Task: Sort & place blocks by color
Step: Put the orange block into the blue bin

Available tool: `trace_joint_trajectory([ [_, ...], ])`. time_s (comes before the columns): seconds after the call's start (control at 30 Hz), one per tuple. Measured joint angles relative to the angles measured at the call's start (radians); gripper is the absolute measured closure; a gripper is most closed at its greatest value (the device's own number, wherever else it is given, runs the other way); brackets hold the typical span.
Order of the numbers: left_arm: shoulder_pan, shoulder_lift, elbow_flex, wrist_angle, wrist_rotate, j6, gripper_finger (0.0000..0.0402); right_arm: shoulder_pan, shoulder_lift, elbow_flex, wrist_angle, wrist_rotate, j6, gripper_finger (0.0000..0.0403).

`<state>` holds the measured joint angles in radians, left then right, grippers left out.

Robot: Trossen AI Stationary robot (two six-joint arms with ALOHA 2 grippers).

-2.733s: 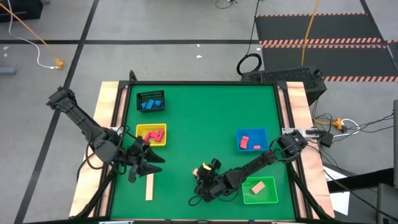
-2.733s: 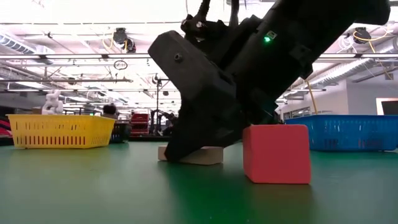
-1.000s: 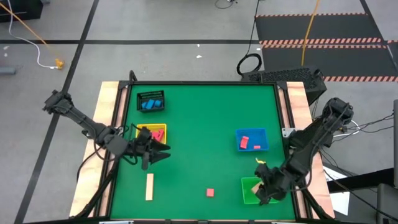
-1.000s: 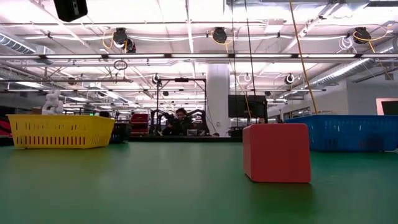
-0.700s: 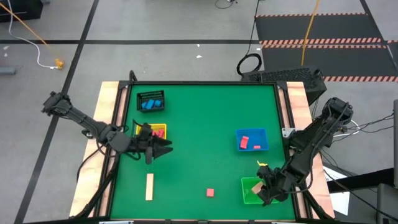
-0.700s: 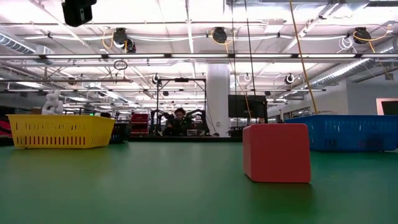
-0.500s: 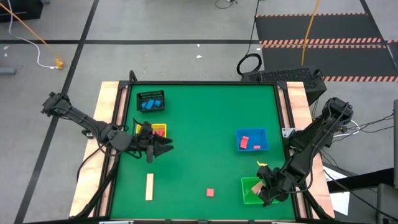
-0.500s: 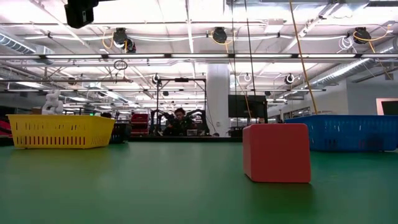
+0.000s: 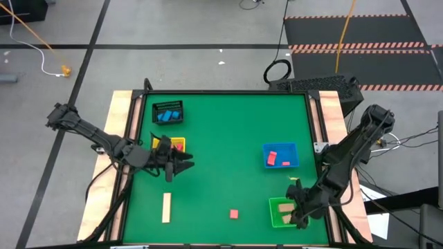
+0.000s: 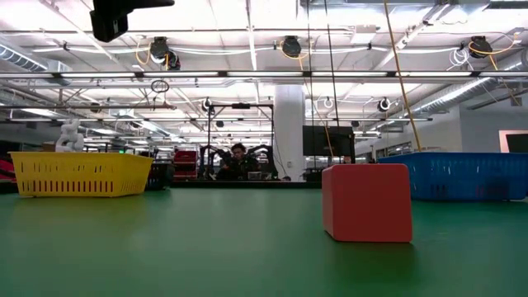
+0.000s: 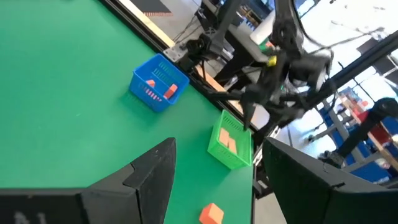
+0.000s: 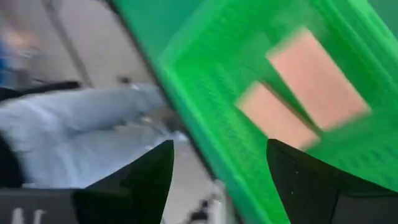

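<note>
My right gripper [image 9: 296, 207] [image 12: 217, 149] hangs open above the green tray [image 9: 273, 218] at the near right. Two tan blocks [image 12: 317, 78] [image 12: 273, 118] lie flat on that tray's floor, below and past the fingers. My left gripper [image 9: 184, 164] [image 11: 217, 146] is open and holds nothing, raised above the table beside the yellow tray [image 9: 178, 142], which holds a red block [image 9: 178, 148]. A red cube [image 9: 234, 214] [image 10: 367, 202] and a tan bar [image 9: 166, 207] rest on the green table. The blue tray [image 9: 281, 164] holds red blocks [image 9: 271, 157].
A black wire basket [image 9: 168, 113] with blue blocks stands at the far left. Wooden strips [image 9: 122, 124] border the table on the left and right. The middle of the green surface [image 9: 228, 138] has free room. A person [image 10: 239, 161] sits far off in the room.
My right gripper has risen and moved over the green tray from near the middle of the table. A tan block that it covered a second ago now shows on the tray's floor beside the fingers.
</note>
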<state>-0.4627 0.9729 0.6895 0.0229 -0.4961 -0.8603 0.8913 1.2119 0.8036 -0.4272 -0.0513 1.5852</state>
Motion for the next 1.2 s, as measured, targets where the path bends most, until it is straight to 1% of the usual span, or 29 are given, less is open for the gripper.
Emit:
trace_joint_trajectory([
  [0.1, -0.009, 0.020, 0.000, 0.004, 0.005, 0.002, 0.0163, -0.020, -0.035, 0.000, 0.086, 0.099, -0.041, 0.0163],
  [0.17, -0.018, 0.039, 0.000, 0.001, 0.007, 0.000, 0.0163, -0.041, -0.046, 0.000, 0.151, 0.176, -0.103, 0.0166],
  [0.33, -0.038, 0.083, 0.000, 0.001, 0.010, -0.032, 0.0163, -0.100, -0.042, 0.000, 0.287, 0.332, -0.302, 0.0167],
  [0.47, -0.047, 0.110, 0.000, 0.004, 0.052, -0.071, 0.0163, -0.151, -0.003, 0.000, 0.399, 0.414, -0.481, 0.0167],
  [0.57, -0.059, 0.121, 0.000, 0.002, 0.063, -0.097, 0.0163, -0.197, 0.062, 0.001, 0.514, 0.415, -0.568, 0.0166],
  [0.67, -0.077, 0.121, 0.000, 0.005, 0.073, -0.104, 0.0163, -0.236, 0.134, 0.000, 0.584, 0.367, -0.607, 0.0155],
  [0.73, -0.091, 0.121, 0.000, 0.004, 0.073, -0.104, 0.0163, -0.258, 0.178, 0.000, 0.605, 0.335, -0.629, 0.0143],
  [0.83, -0.115, 0.121, 0.000, 0.004, 0.074, -0.104, 0.0163, -0.273, 0.243, 0.000, 0.610, 0.330, -0.674, 0.0127],
  [0.93, -0.138, 0.121, 0.000, 0.004, 0.081, -0.091, 0.0163, -0.278, 0.309, 0.000, 0.676, 0.326, -0.778, 0.0117],
  [1.1, -0.167, 0.121, 0.000, 0.004, 0.083, -0.077, 0.0163, -0.279, 0.421, 0.000, 0.886, 0.333, -0.997, 0.0117],
  [1.2, -0.179, 0.121, 0.000, 0.003, 0.083, -0.083, 0.0163, -0.283, 0.484, 0.001, 0.987, 0.335, -1.079, 0.0120],
])
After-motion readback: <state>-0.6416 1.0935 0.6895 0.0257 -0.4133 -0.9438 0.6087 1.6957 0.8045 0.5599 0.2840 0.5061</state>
